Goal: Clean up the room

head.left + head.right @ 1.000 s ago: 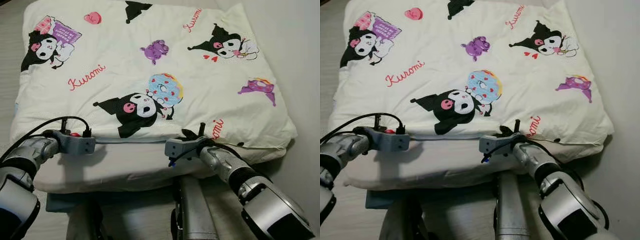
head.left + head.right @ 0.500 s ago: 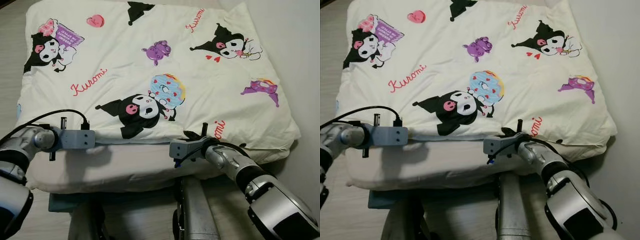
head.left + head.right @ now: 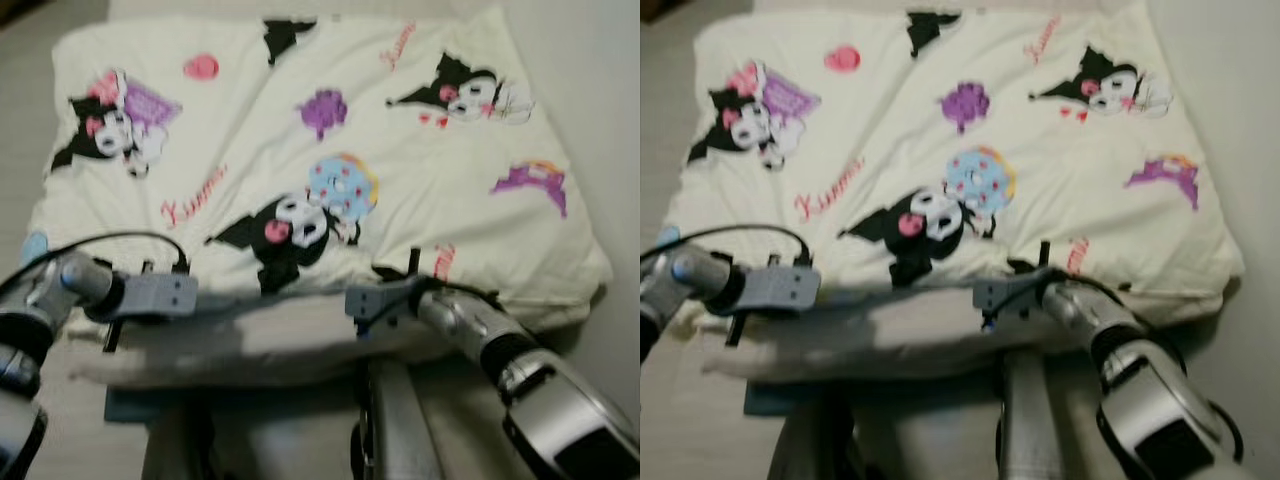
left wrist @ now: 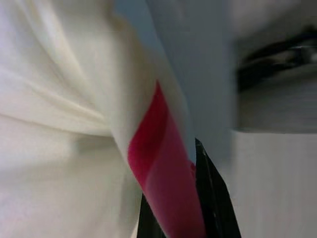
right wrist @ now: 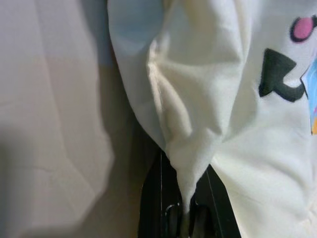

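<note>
A cream quilt (image 3: 330,150) printed with black cartoon figures and red script lies spread on a bed in front of me. My left gripper (image 3: 192,292) holds its near edge at the left. In the left wrist view the black fingers (image 4: 213,198) pinch a cream fold with a red print (image 4: 163,183). My right gripper (image 3: 402,276) holds the same edge further right, by a red script mark. In the right wrist view its fingers (image 5: 153,208) are shut on a cream fold (image 5: 190,148).
Under the quilt lies a pale second layer (image 3: 260,340), with a blue sheet corner (image 3: 125,405) below it. My grey legs (image 3: 395,420) stand against the bed's near side. Pale floor (image 3: 20,110) runs along the left and a light surface (image 3: 600,120) along the right.
The quilt's left part has been drawn towards me and the picture has blurred, so the camera moved. Both grippers keep their hold on the quilt's near edge.
</note>
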